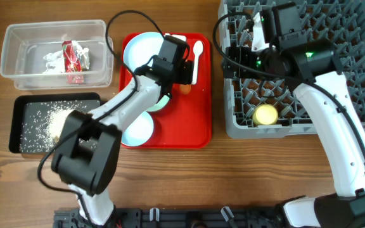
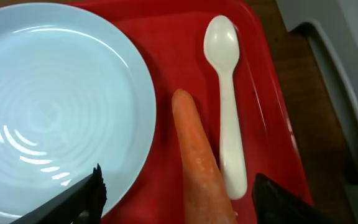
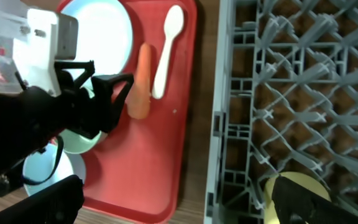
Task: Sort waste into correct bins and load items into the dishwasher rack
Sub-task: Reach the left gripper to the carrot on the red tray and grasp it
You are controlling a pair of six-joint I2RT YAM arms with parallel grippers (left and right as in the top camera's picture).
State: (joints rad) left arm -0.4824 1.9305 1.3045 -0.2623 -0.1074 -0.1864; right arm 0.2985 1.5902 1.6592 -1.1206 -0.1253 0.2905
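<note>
The orange carrot (image 2: 194, 155) lies on the red tray between the light blue plate (image 2: 48, 106) and the white spoon (image 2: 229, 106). My left gripper (image 2: 179, 180) is open with one finger on each side of the carrot, low over the tray (image 1: 184, 79). Two bowls (image 1: 137, 128) sit on the tray's near half, one partly under my left arm. My right gripper (image 1: 241, 58) is open and empty above the left part of the grey rack (image 1: 334, 76). The yellow cup (image 1: 265, 114) sits in the rack. Tissue and the red wrapper (image 1: 73, 57) lie in the clear tub (image 1: 18, 38). Rice (image 1: 56, 120) lies in the black tray (image 1: 24, 104).
The red tray (image 1: 192, 126) lies between the bins on the left and the rack on the right, with a strip of bare wood table (image 1: 215, 95) between tray and rack. The right wrist view shows my left arm (image 3: 36, 118) over the tray's left side.
</note>
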